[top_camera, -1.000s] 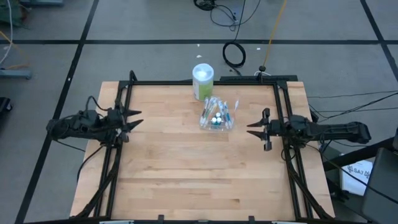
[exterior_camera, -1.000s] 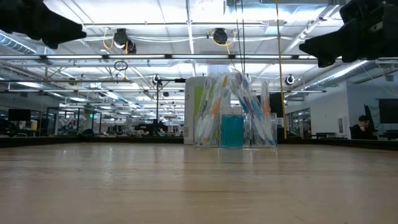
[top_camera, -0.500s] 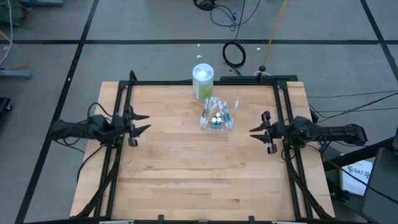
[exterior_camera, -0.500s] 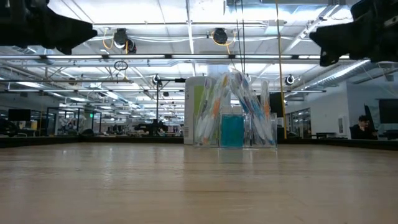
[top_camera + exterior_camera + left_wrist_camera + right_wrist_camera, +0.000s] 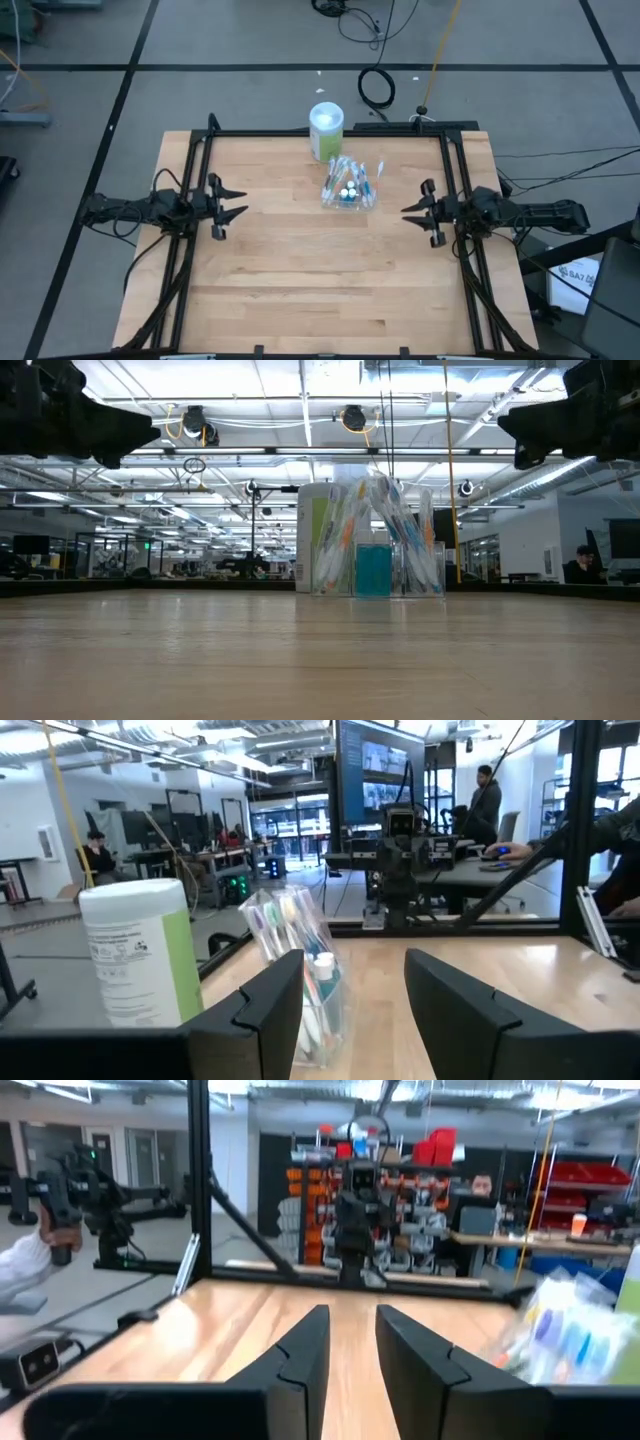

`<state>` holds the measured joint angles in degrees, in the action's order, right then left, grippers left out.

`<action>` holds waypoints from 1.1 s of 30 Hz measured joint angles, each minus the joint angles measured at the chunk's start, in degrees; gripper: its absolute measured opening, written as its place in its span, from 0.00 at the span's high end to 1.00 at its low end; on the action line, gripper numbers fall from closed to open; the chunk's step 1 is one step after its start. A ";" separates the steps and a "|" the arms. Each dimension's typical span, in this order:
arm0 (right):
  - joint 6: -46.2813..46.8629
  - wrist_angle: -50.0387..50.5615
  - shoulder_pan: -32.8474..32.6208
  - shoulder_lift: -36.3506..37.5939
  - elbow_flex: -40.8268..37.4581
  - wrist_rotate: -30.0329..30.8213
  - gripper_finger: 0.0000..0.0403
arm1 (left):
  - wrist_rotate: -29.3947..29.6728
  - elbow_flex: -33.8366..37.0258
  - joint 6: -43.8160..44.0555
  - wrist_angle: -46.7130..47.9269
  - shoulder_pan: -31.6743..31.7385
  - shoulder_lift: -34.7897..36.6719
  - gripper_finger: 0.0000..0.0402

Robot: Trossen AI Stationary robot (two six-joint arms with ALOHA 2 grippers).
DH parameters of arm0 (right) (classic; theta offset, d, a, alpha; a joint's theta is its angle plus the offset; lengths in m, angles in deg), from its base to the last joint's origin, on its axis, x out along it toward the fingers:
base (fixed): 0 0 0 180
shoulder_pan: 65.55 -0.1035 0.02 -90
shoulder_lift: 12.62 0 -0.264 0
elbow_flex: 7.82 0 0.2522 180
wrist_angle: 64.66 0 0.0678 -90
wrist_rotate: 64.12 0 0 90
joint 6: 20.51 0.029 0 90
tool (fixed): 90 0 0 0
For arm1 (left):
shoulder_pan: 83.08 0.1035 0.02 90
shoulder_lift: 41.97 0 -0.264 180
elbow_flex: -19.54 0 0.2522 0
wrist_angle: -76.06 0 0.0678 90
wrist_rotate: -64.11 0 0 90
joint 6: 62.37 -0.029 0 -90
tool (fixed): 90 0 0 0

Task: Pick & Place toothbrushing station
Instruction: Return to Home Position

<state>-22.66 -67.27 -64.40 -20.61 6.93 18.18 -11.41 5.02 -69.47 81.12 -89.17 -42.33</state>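
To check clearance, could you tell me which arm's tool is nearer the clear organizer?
The right tool, which is open and a short way from the clear organizer; the left tool, also open, hangs clearly farther away on the opposite side.

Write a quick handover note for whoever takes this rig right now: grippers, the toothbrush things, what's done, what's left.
Left gripper: open, empty, at the table's left edge.
Right gripper: open, empty, at the table's right edge.
Toothbrushes and teal tubes stand in the clear organizer near the far middle of the table, beside a white-and-green canister.
Done: no brush or tube lies loose on the table.
Left: probably only parking both arms.
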 joint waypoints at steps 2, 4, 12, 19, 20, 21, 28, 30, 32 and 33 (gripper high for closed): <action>-0.02 1.84 0.00 0.00 -0.04 0.06 0.80 | 0.05 -0.07 -0.26 0.82 0.00 0.00 0.55; 0.00 3.45 0.00 -0.02 -0.04 0.06 0.81 | 0.50 -0.07 0.26 2.31 0.00 0.00 0.55; 0.00 6.26 0.00 -0.02 -0.10 0.08 0.81 | 0.79 -0.08 1.22 4.69 0.00 -0.01 0.55; -0.04 6.72 0.00 -0.02 -0.13 0.08 0.81 | 0.83 -0.09 2.87 4.67 0.00 0.00 0.55; 0.29 7.03 0.00 -0.02 -0.13 0.10 0.81 | 0.83 -0.09 2.67 4.67 0.00 0.00 0.55; 0.53 7.72 -0.01 -0.02 -0.13 0.10 0.81 | 0.85 -0.09 2.57 4.68 0.00 0.00 0.55; 0.55 13.41 0.00 -0.04 -0.13 0.21 0.81 | 0.91 -0.09 2.87 4.65 0.00 0.00 0.55; 0.22 13.47 -0.01 -0.09 -0.13 0.20 0.81 | 0.96 -0.09 3.02 4.65 0.00 0.00 0.55; 0.11 13.46 0.00 -0.07 -0.13 0.20 0.81 | 0.96 -0.09 2.93 4.65 0.00 0.00 0.55; 0.09 13.44 0.00 -0.07 -0.15 0.21 0.81 | 0.96 -0.09 2.95 4.65 0.00 0.00 0.55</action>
<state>-22.57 -53.84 -64.40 -20.68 6.78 18.39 -10.45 4.94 -66.51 85.77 -89.17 -42.33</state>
